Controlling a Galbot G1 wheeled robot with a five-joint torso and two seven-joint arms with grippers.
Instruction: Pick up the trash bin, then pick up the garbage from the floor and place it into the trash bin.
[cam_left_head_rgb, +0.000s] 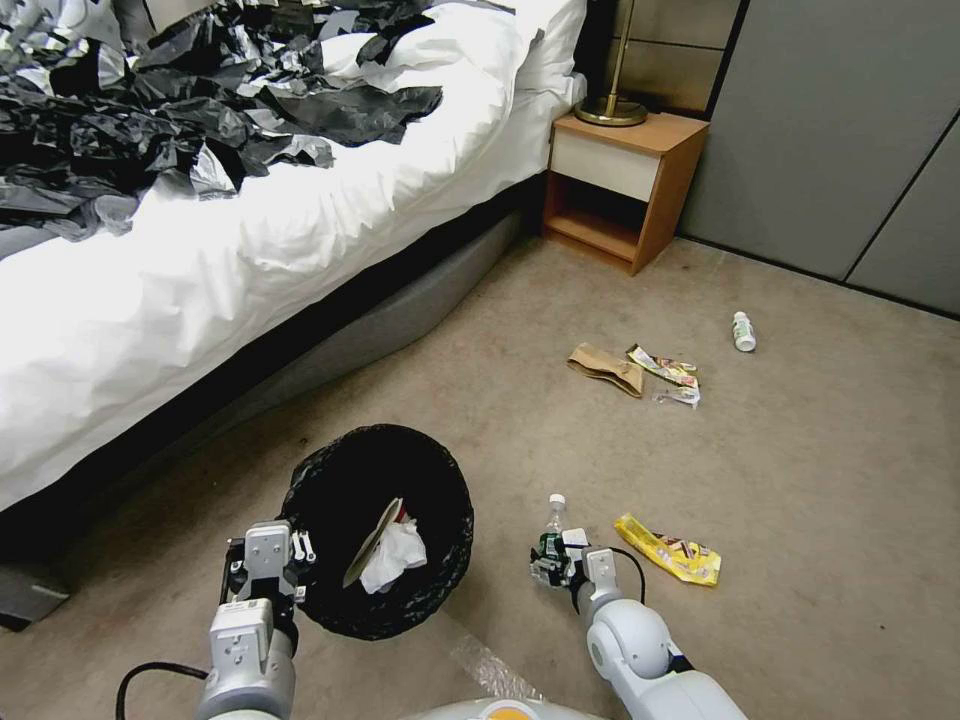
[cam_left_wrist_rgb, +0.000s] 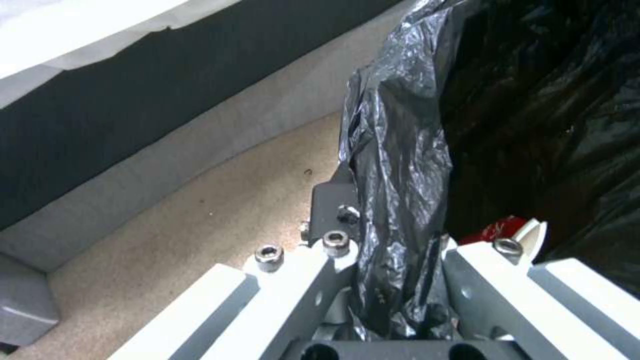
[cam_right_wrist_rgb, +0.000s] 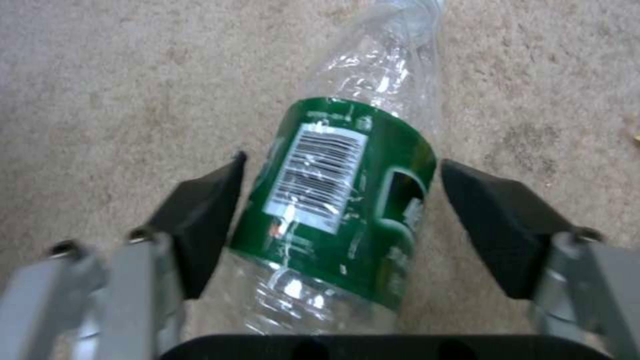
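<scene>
Your left gripper (cam_left_head_rgb: 300, 553) is clamped on the near-left rim of the trash bin (cam_left_head_rgb: 440, 590), its fingers (cam_left_wrist_rgb: 337, 200) closed on the black bag liner folded over that rim, one outside and one inside the bin. The bin sits in front of you, close to the bed (cam_left_head_rgb: 250, 240), and inside it you can see a crumpled white tissue (cam_left_head_rgb: 397, 555) and a bit of a red-white packet (cam_left_wrist_rgb: 490, 231). Your right gripper (cam_left_head_rgb: 548, 563) is down at the floor (cam_left_head_rgb: 830, 480) just right of the bin, straddling the clear green-labelled bottle (cam_right_wrist_rgb: 340, 200); its fingers (cam_right_wrist_rgb: 200, 215) stand wide on either side of the label, one close against it and the other with a small gap, so the bottle is between them but not squeezed. The bottle lies with its white cap pointing away from you. Just to its right lies the yellow wrapper (cam_left_head_rgb: 668, 548). Farther off, toward the nightstand (cam_left_head_rgb: 622, 185), you have the brown paper bag (cam_left_head_rgb: 606, 367) with the colourful snack wrapper (cam_left_head_rgb: 667, 372) just beside it, and the small white bottle (cam_left_head_rgb: 743, 331) lies apart to the right of those. Black plastic sheets (cam_left_head_rgb: 170, 110) are heaped on the bed.
</scene>
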